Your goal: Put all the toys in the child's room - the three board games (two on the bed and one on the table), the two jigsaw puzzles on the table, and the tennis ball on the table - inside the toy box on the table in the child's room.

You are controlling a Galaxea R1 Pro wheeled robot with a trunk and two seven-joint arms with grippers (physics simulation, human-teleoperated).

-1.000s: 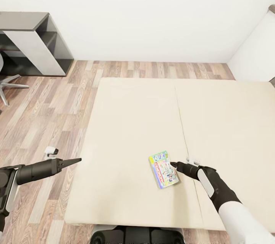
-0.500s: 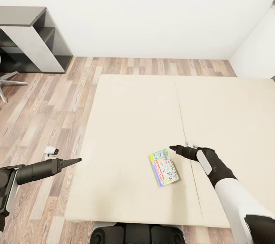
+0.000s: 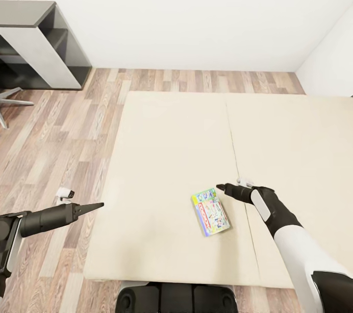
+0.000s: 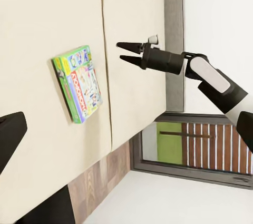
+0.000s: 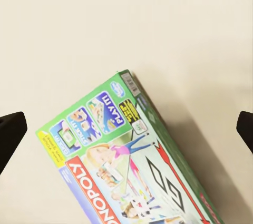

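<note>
Here the board game (image 3: 210,212) lies flat on the cream bed (image 3: 171,156), in the lower middle of the head view, just left of the seam between the two mattress halves. The right gripper (image 3: 221,188) hangs above the bed beside the box's upper right corner, not touching it. In the left wrist view its fingers (image 4: 128,46) stand clearly apart — the head view does not show this gap. The right wrist view brings the lid (image 5: 121,161) close enough to read "MONOPOLY". The left gripper (image 3: 98,205) sits at the lower left of the head view, over the wooden floor (image 3: 54,141) by the bed's edge; its jaws are wide open. A dark shelf unit (image 3: 44,45) stands at the upper left. Compared with one second ago, the right gripper has barely moved — before, it was already by the box's upper right corner.
</note>
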